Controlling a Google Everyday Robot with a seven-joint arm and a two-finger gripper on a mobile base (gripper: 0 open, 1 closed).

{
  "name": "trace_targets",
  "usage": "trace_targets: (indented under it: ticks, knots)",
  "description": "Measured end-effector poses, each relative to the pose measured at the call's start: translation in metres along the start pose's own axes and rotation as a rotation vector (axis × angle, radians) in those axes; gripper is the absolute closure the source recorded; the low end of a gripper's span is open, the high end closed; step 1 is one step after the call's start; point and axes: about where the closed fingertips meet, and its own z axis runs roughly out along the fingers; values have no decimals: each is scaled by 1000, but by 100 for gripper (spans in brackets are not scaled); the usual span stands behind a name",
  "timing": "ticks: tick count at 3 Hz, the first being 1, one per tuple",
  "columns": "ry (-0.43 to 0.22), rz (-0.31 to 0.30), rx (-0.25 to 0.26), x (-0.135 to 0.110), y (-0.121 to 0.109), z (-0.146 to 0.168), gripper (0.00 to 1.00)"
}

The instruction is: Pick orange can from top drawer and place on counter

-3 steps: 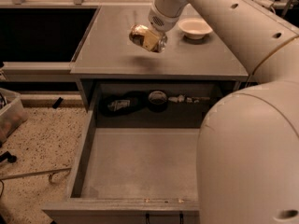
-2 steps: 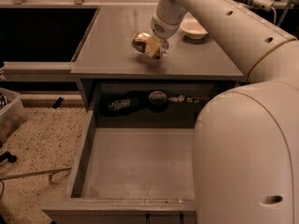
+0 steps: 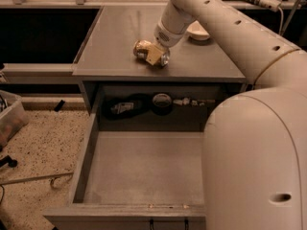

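The top drawer (image 3: 144,166) is standing open in front, and behind it the gripper (image 3: 152,53) is hanging low over the counter (image 3: 110,37), fingers (image 3: 156,57) loosening around the orange can (image 3: 140,49) on its side, so letting go is risking a roll off the front edge, or toward the white bowl (image 3: 197,31) beyond.

Counter (image 3: 115,47) with bowl (image 3: 197,31), can (image 3: 141,49) in claw (image 3: 154,55)

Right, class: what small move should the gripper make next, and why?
Probably open and release. The gripper is loosening around the can low on the counter, seemingly touching it, out of the drawer and apart from the bowl.
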Motion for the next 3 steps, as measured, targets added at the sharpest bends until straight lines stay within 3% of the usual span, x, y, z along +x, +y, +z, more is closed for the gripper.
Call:
trace_targets:
  ticks: [3]
  knots:
    - [0,0,0,0,0,0,13]
